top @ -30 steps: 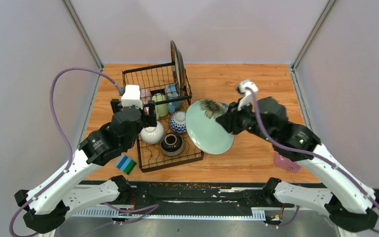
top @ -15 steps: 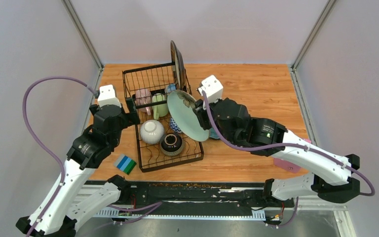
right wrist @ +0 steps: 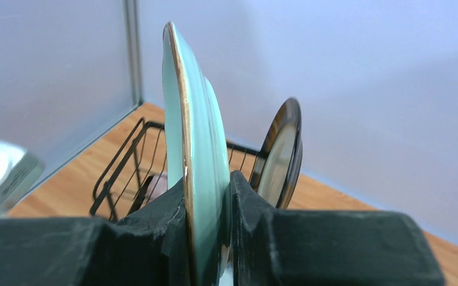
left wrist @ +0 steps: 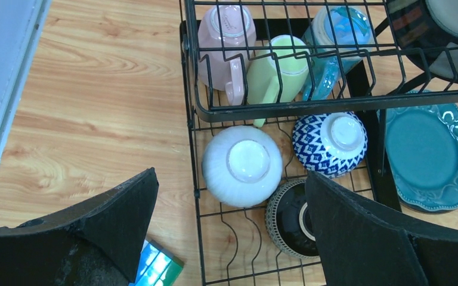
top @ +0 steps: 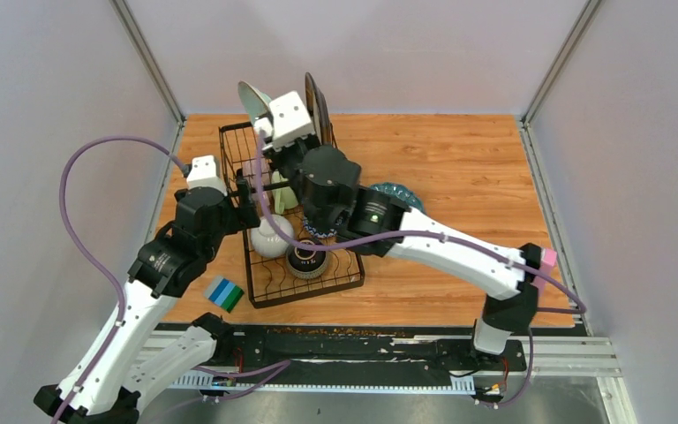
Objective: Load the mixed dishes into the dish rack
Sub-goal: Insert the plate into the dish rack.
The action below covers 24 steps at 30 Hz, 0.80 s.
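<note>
My right gripper (right wrist: 206, 196) is shut on the lower rim of a pale green plate (right wrist: 194, 137), held upright on edge. In the top view that plate (top: 252, 99) stands above the back left of the black wire dish rack (top: 249, 265), beside the black-rimmed plate (top: 316, 104) standing in the basket. My left gripper (left wrist: 231, 182) hangs open and holds nothing above the rack's left edge. Below it, upside down on the low tray, are a white bowl (left wrist: 243, 164), a blue patterned bowl (left wrist: 329, 143) and a dark bowl (left wrist: 286, 217). Pink (left wrist: 223, 30), green (left wrist: 274, 71) and blue (left wrist: 337, 36) mugs lie in the basket. A teal plate (left wrist: 432, 158) lies on the table to the right of the rack.
A blue-green striped sponge (top: 224, 294) lies on the table by the rack's front left corner. A pink container (top: 547, 259) shows behind the right arm's elbow at the right. My right arm (top: 424, 243) stretches across the rack's right side. Grey walls close in the left, back and right.
My right arm has carried the pale green plate from the rack's right side up and left to above its back left. The left arm drew back to the left, then held still.
</note>
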### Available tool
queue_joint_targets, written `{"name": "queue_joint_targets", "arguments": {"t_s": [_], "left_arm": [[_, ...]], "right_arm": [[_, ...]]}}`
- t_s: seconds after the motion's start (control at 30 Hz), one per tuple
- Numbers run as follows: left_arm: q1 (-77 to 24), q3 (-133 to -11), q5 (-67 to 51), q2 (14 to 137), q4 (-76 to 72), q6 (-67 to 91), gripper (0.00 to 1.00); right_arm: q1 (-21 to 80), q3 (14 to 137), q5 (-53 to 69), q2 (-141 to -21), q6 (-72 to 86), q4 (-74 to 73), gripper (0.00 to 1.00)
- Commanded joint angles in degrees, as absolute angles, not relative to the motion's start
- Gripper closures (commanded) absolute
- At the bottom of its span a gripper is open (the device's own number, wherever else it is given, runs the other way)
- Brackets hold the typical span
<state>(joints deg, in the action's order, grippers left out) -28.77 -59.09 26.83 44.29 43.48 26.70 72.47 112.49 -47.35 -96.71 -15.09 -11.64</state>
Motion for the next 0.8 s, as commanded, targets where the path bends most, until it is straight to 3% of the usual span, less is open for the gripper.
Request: {"name": "queue_joint_targets", "arguments": {"t_s": [0.0, 0.3, 0.77], "left_arm": [[-28.4, -58.7, 26.5, 41.8, 42.2, 28.0, 0.00], [-28.4, -58.3, 26.4, 39.9, 42.6, 28.0, 0.00], [-28.4, -57.5, 24.0, 39.9, 41.5, 28.3, 0.00]], "right_arm": [[72.1, 122.1, -54.3, -104.1, -34.3, 13.3, 1.00], [67.8, 135.6, -56.3, -116.7, -37.5, 17.1, 1.00], [61.9, 132.8, -58.6, -119.9, -26.4, 10.5, 1.00]]}}
